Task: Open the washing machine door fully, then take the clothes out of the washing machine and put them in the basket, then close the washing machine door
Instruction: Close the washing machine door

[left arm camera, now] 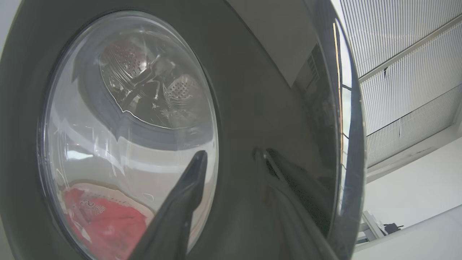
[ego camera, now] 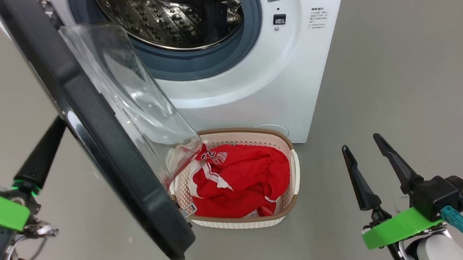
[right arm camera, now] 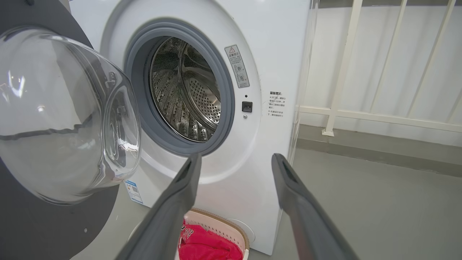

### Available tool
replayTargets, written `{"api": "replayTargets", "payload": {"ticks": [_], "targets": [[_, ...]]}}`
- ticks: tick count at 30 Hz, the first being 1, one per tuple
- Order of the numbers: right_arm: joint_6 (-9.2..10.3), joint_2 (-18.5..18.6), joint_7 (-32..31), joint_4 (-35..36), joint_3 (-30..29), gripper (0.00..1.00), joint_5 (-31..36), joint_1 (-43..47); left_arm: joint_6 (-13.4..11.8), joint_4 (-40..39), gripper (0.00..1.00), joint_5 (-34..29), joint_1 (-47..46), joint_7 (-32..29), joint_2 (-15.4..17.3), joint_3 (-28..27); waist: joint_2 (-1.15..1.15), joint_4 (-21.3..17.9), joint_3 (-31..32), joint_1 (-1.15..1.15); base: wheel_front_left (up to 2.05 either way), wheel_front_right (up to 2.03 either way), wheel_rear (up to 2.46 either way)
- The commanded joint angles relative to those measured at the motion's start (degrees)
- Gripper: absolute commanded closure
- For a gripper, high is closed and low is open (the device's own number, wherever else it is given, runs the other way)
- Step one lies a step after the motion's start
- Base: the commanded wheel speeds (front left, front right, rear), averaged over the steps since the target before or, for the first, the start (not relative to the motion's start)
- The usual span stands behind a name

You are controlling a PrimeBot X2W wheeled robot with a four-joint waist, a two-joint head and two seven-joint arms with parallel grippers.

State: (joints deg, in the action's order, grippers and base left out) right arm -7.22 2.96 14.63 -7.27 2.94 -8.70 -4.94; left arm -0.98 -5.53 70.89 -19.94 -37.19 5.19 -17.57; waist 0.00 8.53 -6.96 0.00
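The washing machine point(ego camera: 253, 88) stands with its door point(ego camera: 108, 153) swung out toward me, black rim edge-on and glass bowl point(ego camera: 133, 100) bulging to the right. Its steel drum point(right arm camera: 187, 97) shows bare metal. Red clothes point(ego camera: 242, 177) with white trim lie in the cream basket point(ego camera: 241, 222) on the floor before the machine, partly under the door. My left gripper point(ego camera: 54, 130) is behind the door's outer face, open, with its fingertips point(left arm camera: 198, 157) at the glossy rim point(left arm camera: 252, 90). Clear of everything at the lower right, my right gripper point(ego camera: 361, 143) is open and holds nothing.
Grey floor point(ego camera: 405, 75) stretches free to the right of the machine. A white railing point(right arm camera: 343, 72) stands beyond the machine's right side. The door's lower edge hangs over the basket's left end.
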Motion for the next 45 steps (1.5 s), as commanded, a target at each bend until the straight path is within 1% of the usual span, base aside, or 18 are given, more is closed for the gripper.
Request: {"api": "replayTargets", "payload": {"ticks": [1, 2, 4, 7, 9, 13, 16, 17, 21, 26, 30, 34, 36, 45], "targets": [[-0.26, 0.0, 0.4, 1.7, 1.4, 0.00, 0.0, -2.2, 1.8, -1.4, 0.00, -1.7, 0.2, 0.9, 2.6, -1.6, 0.00, 0.0, -0.1, 0.00, 0.00, 0.00, 0.00], [-0.26, 0.0, 0.4, 1.6, 1.4, 0.00, 0.0, -2.3, 3.4, -1.2, 0.00, -3.0, 0.3, 2.1, 3.2, -1.6, 0.00, -0.1, -0.1, 0.00, 0.00, 0.00, 0.00], [-0.26, 0.0, 0.4, 1.6, 1.5, 0.00, 0.0, -2.5, 5.9, -0.6, 0.00, -6.8, 0.7, 5.2, 4.6, -1.4, 0.00, -0.2, -0.3, 0.00, 0.00, 0.00, 0.00], [-0.26, 0.1, 0.4, 1.7, 1.4, 0.00, 0.0, -2.7, 7.9, -0.6, 0.00, -12.9, 1.6, 10.7, 7.2, 0.3, 0.00, -0.4, -0.6, 0.00, 0.00, 0.00, 0.00], [-0.26, 0.1, 0.4, 1.8, 1.4, 0.00, 0.0, -2.9, 8.3, -0.9, 0.00, -16.3, 2.4, 15.4, 8.9, 1.7, 0.00, -0.6, -0.8, 0.00, 0.00, 0.00, 0.00], [-0.26, 0.1, 0.4, 1.8, 1.5, 0.00, -0.1, -3.1, 8.4, -3.0, 0.00, -23.0, 4.9, 27.4, 15.7, 8.4, 0.00, -1.1, -1.0, 0.00, 0.00, 0.00, 0.00], [-0.26, 0.1, 0.4, 1.8, 1.7, 0.00, -0.2, -3.1, 8.5, -1.9, 0.00, -27.7, 7.7, 35.9, 19.7, 12.6, 0.00, -1.6, -0.9, 0.00, 0.00, 0.00, 0.00], [-0.26, 0.0, 0.4, 1.8, 1.6, 0.00, -0.4, -3.0, 8.5, -1.0, 0.00, -29.3, 9.1, 40.5, 21.3, 15.0, 0.00, -1.9, -0.9, 0.00, 0.00, 0.00, 0.00], [-0.26, 0.0, 0.4, 1.9, 1.5, 0.00, -0.5, -2.7, 8.5, 1.2, 0.00, -30.9, 11.5, 46.8, 23.9, 18.6, 0.00, -2.3, -0.7, 0.00, 0.00, 0.00, 0.00], [-0.26, 0.0, 0.4, 2.1, 1.3, 0.00, -0.6, -2.2, 8.5, 2.5, 0.00, -31.9, 13.9, 50.5, 25.6, 21.7, 0.00, -2.6, -0.2, 0.00, 0.00, 0.00, 0.00], [-0.26, 0.0, 0.4, 2.0, 1.3, 0.00, -0.7, -1.8, 8.5, 3.2, 0.00, -31.6, 15.4, 51.6, 25.9, 23.5, 0.00, -2.8, 0.3, 0.00, 0.00, 0.00, 0.00], [-0.26, 0.0, 0.4, 2.1, 1.4, 0.00, -0.8, -1.6, 8.5, 3.4, 0.00, -32.2, 16.4, 52.0, 26.1, 23.7, 0.00, -3.0, 0.6, 0.00, 0.00, 0.00, 0.00], [-0.26, -0.1, 0.4, 2.2, 1.2, 0.00, -0.8, -1.4, 8.5, 3.2, 0.00, -33.0, 17.0, 52.1, 25.8, 23.6, 0.00, -3.1, 0.8, 0.00, 0.00, 0.00, 0.00], [-0.26, -0.1, 0.4, 2.7, 1.1, 0.00, -1.2, -0.4, 8.5, -0.1, 0.00, -36.2, 20.0, 52.2, 22.3, 21.4, 0.00, -4.0, 1.1, 0.00, 0.00, 0.00, 0.00]]}}
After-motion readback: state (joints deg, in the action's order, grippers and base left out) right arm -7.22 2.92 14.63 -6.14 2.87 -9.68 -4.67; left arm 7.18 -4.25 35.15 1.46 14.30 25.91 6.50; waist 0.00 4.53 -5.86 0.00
